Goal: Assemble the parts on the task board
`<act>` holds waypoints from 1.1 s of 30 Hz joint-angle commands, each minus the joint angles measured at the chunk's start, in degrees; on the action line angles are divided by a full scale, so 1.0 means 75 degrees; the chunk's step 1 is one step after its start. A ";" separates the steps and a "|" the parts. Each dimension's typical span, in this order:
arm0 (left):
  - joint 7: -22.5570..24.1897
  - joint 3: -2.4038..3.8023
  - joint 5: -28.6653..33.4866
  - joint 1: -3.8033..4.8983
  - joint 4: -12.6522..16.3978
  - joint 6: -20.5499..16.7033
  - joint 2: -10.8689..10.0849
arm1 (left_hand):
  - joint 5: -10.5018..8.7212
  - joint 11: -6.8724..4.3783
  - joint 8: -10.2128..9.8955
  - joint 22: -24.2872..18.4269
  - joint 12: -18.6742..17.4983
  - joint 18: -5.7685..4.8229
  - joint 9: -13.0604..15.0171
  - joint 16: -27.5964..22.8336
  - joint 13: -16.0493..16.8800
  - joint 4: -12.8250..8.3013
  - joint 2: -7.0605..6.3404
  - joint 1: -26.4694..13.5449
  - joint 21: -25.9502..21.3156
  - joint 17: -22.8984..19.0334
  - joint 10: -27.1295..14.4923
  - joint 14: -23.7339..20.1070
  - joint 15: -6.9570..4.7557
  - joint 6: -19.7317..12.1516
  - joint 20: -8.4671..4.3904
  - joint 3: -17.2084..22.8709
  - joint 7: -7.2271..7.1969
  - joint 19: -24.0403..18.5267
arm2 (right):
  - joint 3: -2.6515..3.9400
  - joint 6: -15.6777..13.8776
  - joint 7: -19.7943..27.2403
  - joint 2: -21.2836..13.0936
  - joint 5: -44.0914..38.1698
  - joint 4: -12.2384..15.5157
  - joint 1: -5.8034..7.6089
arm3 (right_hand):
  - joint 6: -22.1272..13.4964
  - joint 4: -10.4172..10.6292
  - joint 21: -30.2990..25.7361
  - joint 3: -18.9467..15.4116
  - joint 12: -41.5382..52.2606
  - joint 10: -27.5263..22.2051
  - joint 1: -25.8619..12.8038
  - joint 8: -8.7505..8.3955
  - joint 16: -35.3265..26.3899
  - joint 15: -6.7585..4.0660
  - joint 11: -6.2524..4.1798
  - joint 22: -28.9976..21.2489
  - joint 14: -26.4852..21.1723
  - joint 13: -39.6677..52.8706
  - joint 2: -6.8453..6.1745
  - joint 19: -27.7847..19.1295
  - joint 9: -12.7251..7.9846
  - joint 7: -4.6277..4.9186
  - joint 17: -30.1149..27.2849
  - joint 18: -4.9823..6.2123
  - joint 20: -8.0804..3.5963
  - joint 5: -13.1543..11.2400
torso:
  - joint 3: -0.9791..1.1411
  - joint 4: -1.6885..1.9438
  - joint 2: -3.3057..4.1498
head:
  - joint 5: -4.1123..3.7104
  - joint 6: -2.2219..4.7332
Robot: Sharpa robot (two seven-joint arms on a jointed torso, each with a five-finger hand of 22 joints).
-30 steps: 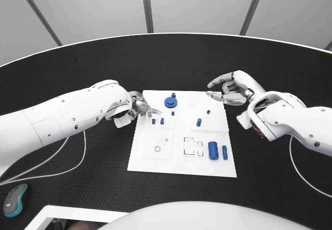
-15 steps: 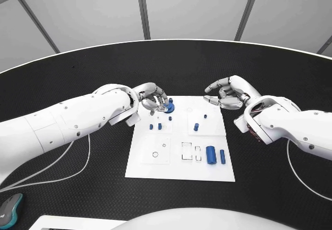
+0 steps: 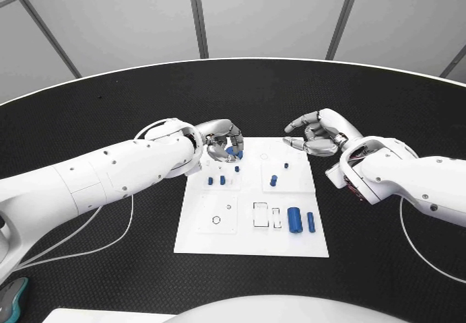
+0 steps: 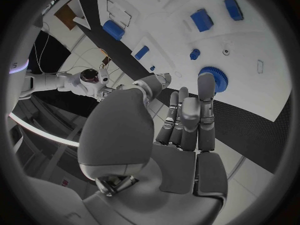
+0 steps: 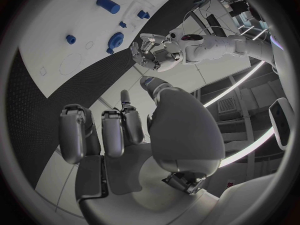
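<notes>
Blue gear [image 3: 234,153] at board's [image 3: 219,243] far left: left robot hand [image 3: 221,140] just arrived over it, grasp unclear; right robot hand [image 3: 316,134] curled, empty.

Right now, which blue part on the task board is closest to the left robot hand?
The round blue gear at the board's far edge, right under the left robot hand.

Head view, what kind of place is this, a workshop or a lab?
Probably a robotics lab test station: a round black table bears a white task board with small blue parts, and the left hand and right hand hover at its far end.
</notes>
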 commanded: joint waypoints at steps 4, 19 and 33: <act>0.0023 -0.0013 -0.0797 -0.0032 -0.0142 0.0070 0.0125 | 0.0226 -0.0018 -0.0148 0.0601 -0.0393 -0.0113 -0.0269 0.0104 -0.0346 -0.0220 -0.0108 -0.0147 0.0530 -0.0094 0.0083 0.0108 0.0040 0.0227 0.0015 -0.0069 0.0007 0.0187 | 0.0001 0.0001 0.0005 0.0007 0.0000 0.0003 0.0000 | -0.0037 0.0040 -0.0035 0.0007 -0.0017 -0.0014 0.0013 0.0039 -0.0010 -0.0052 -0.0036 0.1226 0.0677 0.0869 0.0049 0.0383 -0.0004 -0.0013 0.1435 0.0093 -0.0040 0.0042 | -0.0012 0.0006 0.0017 | 0.0007 0.0022; -0.0219 -0.0026 -0.1453 -0.0162 -0.0386 0.0185 0.0410 | 0.1591 0.0026 0.0296 0.2284 -0.0124 -0.0350 -0.0067 0.0583 -0.0315 -0.0580 -0.0044 -0.0463 0.1974 0.0092 -0.0093 0.0374 0.0087 0.0178 0.0100 -0.0319 0.0027 0.0591 | 0.0001 0.0002 0.0005 0.0022 0.0000 0.0018 0.0000 | -0.0037 0.0035 -0.0025 0.0011 -0.0010 -0.0009 0.0027 0.0041 -0.0006 -0.0053 -0.0038 0.1235 0.0679 0.0875 0.0050 0.0388 -0.0004 -0.0014 0.1444 0.0090 -0.0040 0.0047 | -0.0004 0.0005 0.0009 | -0.0020 0.0002; -0.0390 -0.0118 -0.1613 -0.0213 -0.0628 0.0389 0.0589 | 0.1650 0.0035 0.0626 0.3078 0.0244 -0.0408 -0.0022 0.1098 -0.0308 -0.0779 -0.0038 -0.0618 0.2911 0.0342 -0.0036 0.0648 0.0133 0.0160 0.0125 0.0080 -0.0001 -0.0373 | 0.0001 -0.0015 -0.0002 -0.0003 0.0000 0.0066 0.0001 | -0.0038 0.0032 -0.0025 0.0017 -0.0010 -0.0008 0.0037 0.0042 -0.0004 -0.0054 -0.0038 0.1235 0.0680 0.0875 0.0054 0.0388 -0.0005 -0.0014 0.1449 0.0090 -0.0040 0.0060 | -0.0002 -0.0001 0.0020 | -0.0067 -0.0030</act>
